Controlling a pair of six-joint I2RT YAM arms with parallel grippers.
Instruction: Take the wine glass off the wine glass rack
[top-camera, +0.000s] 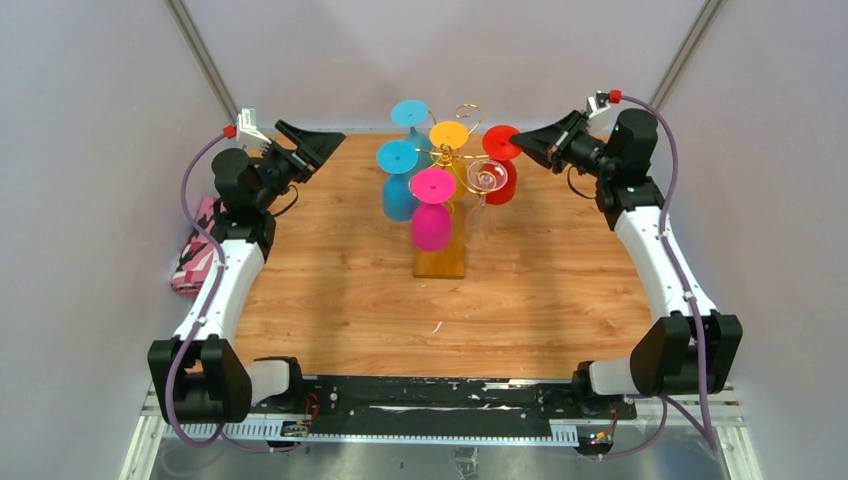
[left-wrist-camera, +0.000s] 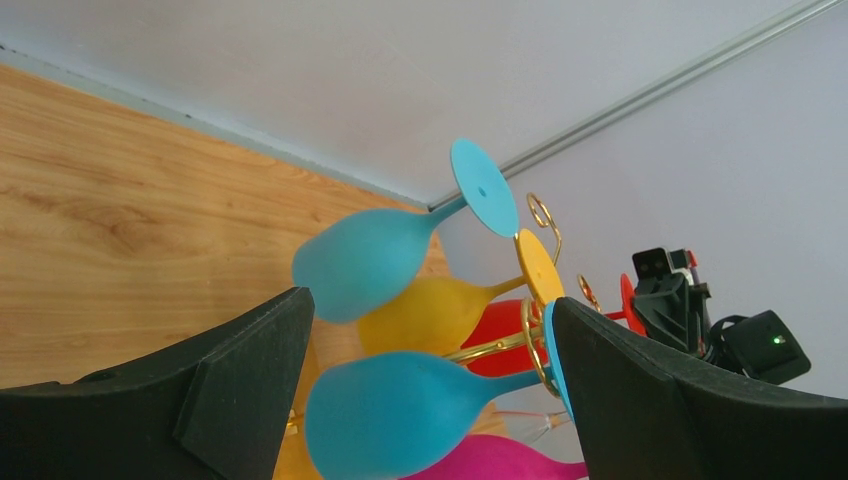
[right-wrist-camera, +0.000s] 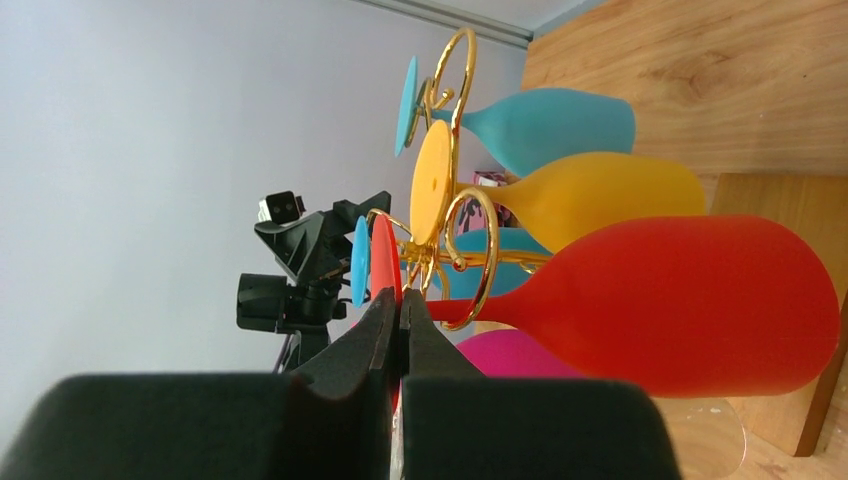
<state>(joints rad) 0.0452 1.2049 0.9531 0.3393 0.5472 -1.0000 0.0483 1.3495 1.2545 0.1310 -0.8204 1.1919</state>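
Note:
The wine glass rack is gold wire on an amber base at the table's far middle. Hanging upside down on it are two blue glasses, a yellow one, a pink one, a clear one and a red wine glass. My right gripper is shut on the rim of the red glass's round foot, and its pads pinch the disc. My left gripper is open and empty, left of the rack, with a blue glass seen between its fingers.
A pink patterned cloth lies off the table's left edge beside the left arm. White walls stand close behind and on both sides of the wooden table.

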